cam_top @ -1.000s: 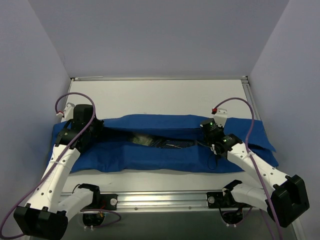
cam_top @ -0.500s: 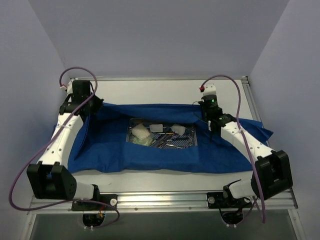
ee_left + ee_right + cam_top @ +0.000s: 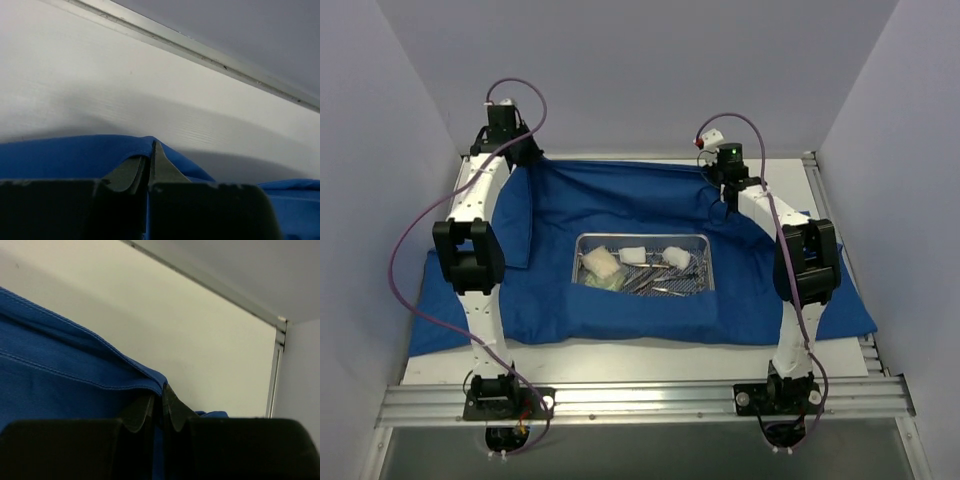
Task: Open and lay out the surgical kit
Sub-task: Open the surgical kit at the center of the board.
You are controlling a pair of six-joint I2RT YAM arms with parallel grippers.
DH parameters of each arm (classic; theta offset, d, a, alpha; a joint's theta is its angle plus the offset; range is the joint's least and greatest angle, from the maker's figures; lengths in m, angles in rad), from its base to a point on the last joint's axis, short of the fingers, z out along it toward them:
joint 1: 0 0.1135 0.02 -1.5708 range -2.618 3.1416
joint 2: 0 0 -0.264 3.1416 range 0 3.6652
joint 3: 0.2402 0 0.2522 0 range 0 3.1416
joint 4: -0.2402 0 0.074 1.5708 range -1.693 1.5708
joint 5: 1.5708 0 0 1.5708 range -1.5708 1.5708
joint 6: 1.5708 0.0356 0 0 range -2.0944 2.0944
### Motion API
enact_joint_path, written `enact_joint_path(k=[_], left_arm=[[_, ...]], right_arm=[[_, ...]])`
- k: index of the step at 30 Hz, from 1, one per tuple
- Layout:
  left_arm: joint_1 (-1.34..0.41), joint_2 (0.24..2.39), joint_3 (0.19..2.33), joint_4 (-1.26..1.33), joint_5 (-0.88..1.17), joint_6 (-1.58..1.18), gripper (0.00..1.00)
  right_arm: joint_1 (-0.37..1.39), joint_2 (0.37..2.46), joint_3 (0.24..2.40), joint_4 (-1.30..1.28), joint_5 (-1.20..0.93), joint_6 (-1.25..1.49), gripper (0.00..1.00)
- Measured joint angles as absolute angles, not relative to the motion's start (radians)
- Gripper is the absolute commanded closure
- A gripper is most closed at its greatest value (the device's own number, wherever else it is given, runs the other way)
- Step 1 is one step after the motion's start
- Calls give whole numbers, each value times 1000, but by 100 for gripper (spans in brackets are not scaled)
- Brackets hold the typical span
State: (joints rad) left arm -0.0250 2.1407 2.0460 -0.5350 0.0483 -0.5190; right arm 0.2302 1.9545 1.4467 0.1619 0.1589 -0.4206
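Observation:
The blue cloth wrap [image 3: 620,200] lies spread over the table, its far flap pulled up to the back. My left gripper [image 3: 520,158] is shut on the flap's far left edge, seen in the left wrist view [image 3: 148,155] with blue cloth [image 3: 65,155] between the fingers. My right gripper [image 3: 728,192] is shut on the flap's far right edge, seen in the right wrist view [image 3: 159,402] with cloth [image 3: 60,385] pinched. The steel wire-mesh tray [image 3: 705,262] sits uncovered in the middle, holding white gauze pads [image 3: 634,254], a clear packet [image 3: 678,257] and steel instruments [image 3: 650,280].
The table's back rail [image 3: 630,156] runs just beyond both grippers, and also shows in the left wrist view [image 3: 200,50]. The enclosure walls stand close on the left and right. The front metal rail [image 3: 640,400] carries both arm bases.
Both grippers have moved from the middle of the table to the far edge, drawing the blue flap back. The tray and its contents, hidden a second ago, are now uncovered.

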Motion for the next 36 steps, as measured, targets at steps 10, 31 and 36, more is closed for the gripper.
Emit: enact_joint_path(k=[10, 31, 36], left_arm=[[-12, 2562, 2546, -589, 122, -300, 60], [82, 2319, 2329, -663, 112, -270, 6], [56, 1990, 1922, -701, 83, -286, 6]], right_arm=[[196, 2247, 1697, 271, 131, -539, 96], [202, 2197, 1779, 149, 395, -196, 0], [95, 1933, 1589, 40, 280, 59, 0]])
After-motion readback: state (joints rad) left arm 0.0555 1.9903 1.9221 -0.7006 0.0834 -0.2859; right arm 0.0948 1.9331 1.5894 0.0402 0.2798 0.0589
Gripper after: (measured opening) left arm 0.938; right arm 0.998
